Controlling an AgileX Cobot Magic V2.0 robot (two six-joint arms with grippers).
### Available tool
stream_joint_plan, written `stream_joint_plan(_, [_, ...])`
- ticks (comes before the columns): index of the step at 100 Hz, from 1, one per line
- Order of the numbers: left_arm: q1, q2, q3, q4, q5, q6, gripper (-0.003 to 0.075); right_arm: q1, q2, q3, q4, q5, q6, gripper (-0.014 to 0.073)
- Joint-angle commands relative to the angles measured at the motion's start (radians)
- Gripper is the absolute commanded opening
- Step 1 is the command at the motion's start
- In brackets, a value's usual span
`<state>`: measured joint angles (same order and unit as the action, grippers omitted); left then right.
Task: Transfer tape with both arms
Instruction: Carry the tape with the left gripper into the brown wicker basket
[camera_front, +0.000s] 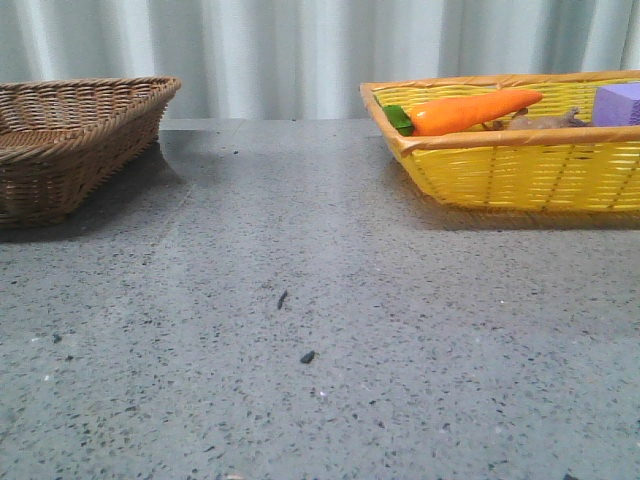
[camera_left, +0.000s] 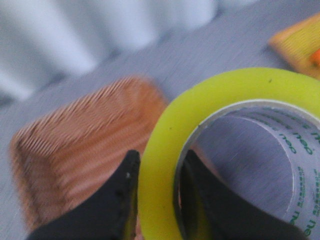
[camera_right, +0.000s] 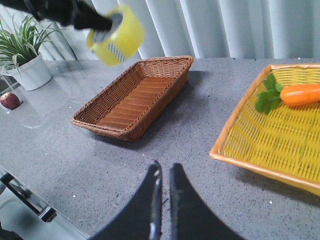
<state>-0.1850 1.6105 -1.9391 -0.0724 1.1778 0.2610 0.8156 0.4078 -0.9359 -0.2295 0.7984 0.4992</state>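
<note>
The yellow tape roll (camera_left: 165, 150) with a white core and green lettering is clamped by its wall between my left gripper's (camera_left: 159, 167) black fingers, one outside and one inside the ring. It hangs in the air above the brown wicker basket (camera_left: 85, 150). In the right wrist view the same tape (camera_right: 116, 36) shows high up, held by the left arm (camera_right: 60, 12), above and beyond the brown basket (camera_right: 135, 97). My right gripper (camera_right: 164, 170) is shut and empty over bare grey table. Neither gripper nor the tape shows in the front view.
The brown wicker basket (camera_front: 70, 140) stands at the back left and a yellow basket (camera_front: 520, 170) at the back right, holding an orange carrot (camera_front: 470, 110) and a purple block (camera_front: 618, 103). A potted plant (camera_right: 22, 55) and a red apple (camera_right: 10, 100) sit beyond the brown basket.
</note>
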Motion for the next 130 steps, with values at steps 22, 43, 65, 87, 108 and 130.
stream_joint_plan(22, [0.156, -0.035, 0.327, 0.006, -0.241, -0.093, 0.0105, 0.002, 0.02, -0.022, -0.017, -0.109, -0.001, -0.0048])
stream_joint_plan(43, [0.159, -0.037, 0.428, -0.098, -0.29, -0.093, 0.0526, 0.002, 0.02, -0.022, -0.015, -0.109, -0.001, -0.0048])
stream_joint_plan(65, [0.121, -0.22, 0.507, -0.345, -0.411, 0.006, 0.0347, 0.002, -0.022, -0.01, -0.029, -0.022, -0.059, -0.0048])
stream_joint_plan(87, [-0.094, -0.683, 0.874, -0.381, -0.85, 0.057, 0.0175, 0.002, -0.201, 0.13, -0.217, 0.0, -0.115, -0.0048])
stream_joint_plan(108, [-0.204, -1.128, 1.31, -0.376, -1.15, 0.057, 0.0084, 0.002, -0.379, 0.284, -0.349, -0.002, -0.115, -0.0048])
stream_joint_plan(130, [-0.17, -1.331, 1.43, -0.326, -0.991, 0.057, -0.002, 0.002, -0.404, 0.352, -0.354, -0.031, -0.113, -0.0048])
